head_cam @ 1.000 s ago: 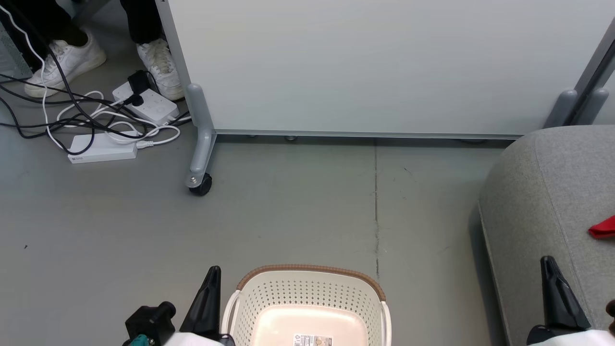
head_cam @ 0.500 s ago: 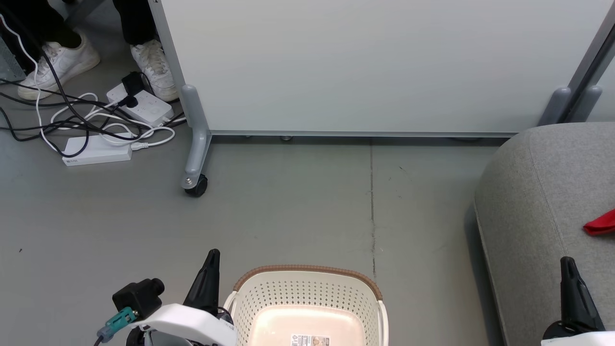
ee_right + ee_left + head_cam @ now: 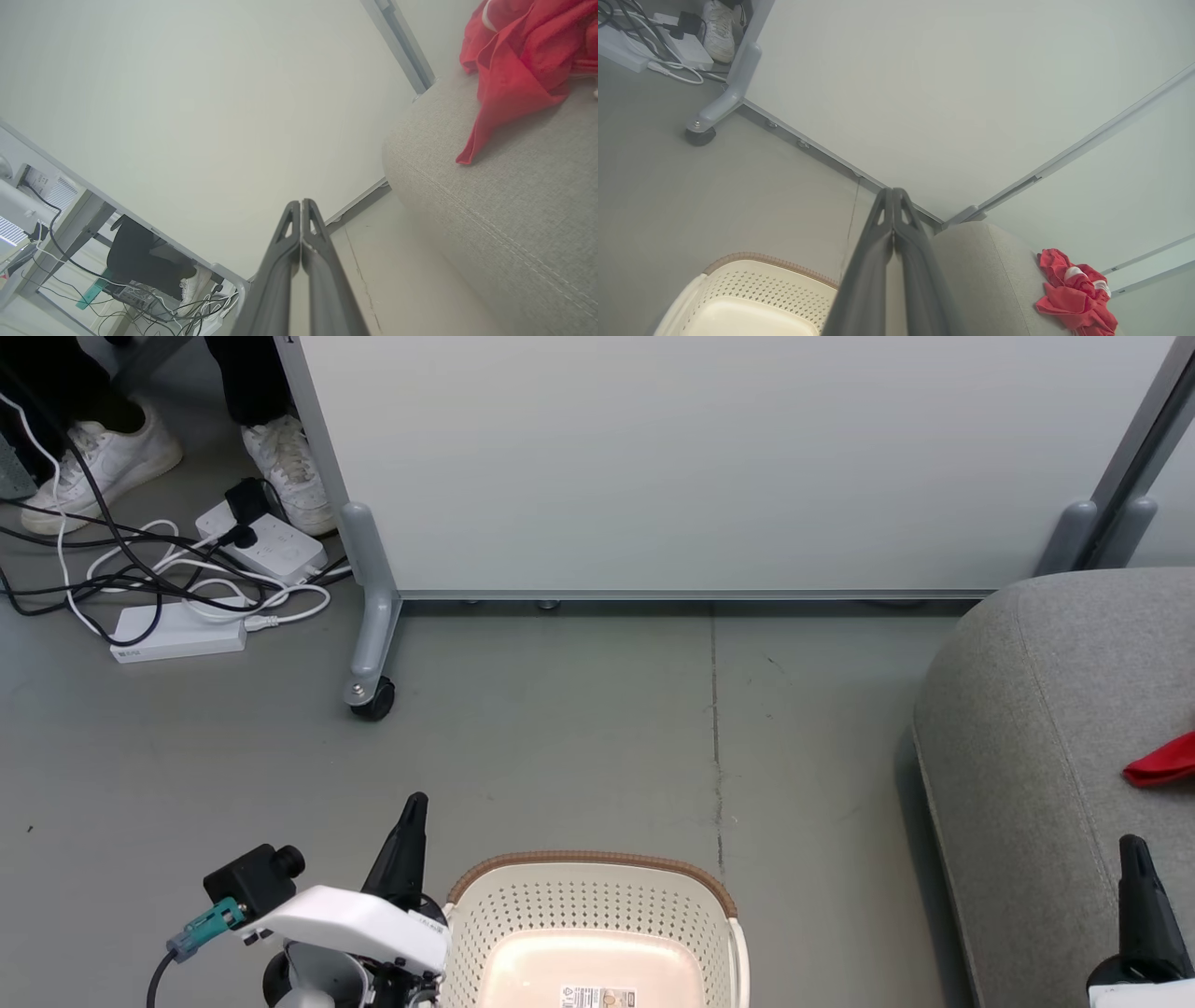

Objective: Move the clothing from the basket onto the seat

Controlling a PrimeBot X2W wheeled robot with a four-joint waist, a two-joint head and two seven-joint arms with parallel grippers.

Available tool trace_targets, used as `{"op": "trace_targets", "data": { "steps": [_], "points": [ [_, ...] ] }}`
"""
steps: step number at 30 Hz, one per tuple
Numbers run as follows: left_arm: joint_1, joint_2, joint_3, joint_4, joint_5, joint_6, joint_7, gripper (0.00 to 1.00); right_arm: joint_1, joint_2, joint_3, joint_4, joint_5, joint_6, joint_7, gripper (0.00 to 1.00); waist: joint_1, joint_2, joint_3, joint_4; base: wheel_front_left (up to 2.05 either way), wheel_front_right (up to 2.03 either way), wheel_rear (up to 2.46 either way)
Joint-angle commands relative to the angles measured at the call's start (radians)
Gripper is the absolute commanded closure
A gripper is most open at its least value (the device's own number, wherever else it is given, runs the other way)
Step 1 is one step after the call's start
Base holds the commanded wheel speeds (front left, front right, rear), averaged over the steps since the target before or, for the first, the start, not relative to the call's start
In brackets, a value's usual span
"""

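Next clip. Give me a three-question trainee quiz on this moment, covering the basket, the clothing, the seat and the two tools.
1. True or false: the part of the basket in view holds no clothing.
2. The clothing lies on: A the floor, B the seat, C the basket.
3. Fill in: the left tool and right tool are each ____ (open or shut), holding nothing.
Key: 1 true; 2 B; 3 shut.
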Motion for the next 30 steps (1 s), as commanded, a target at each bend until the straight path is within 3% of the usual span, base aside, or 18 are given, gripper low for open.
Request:
{"op": "trace_targets", "data": {
  "steps": [1, 30],
  "points": [
    [-0.046, 0.002, 0.007, 0.001, -0.045, -0.011, 0.009, 1.00, 0.001, -0.006, -0.013, -0.022, 0.046, 0.000, 0.008, 1.00, 0.0000, -0.0001, 0.000, -0.002, 0.00, 0.00, 0.00],
    [-0.161, 0.003, 0.013, 0.084, -0.366, -0.051, 0.099, 1.00, 0.017, -0.006, -0.063, -0.055, 0.381, 0.001, 0.059, 1.00, 0.0000, -0.0001, 0.001, -0.028, 0.00, 0.00, 0.00]
  ]
}}
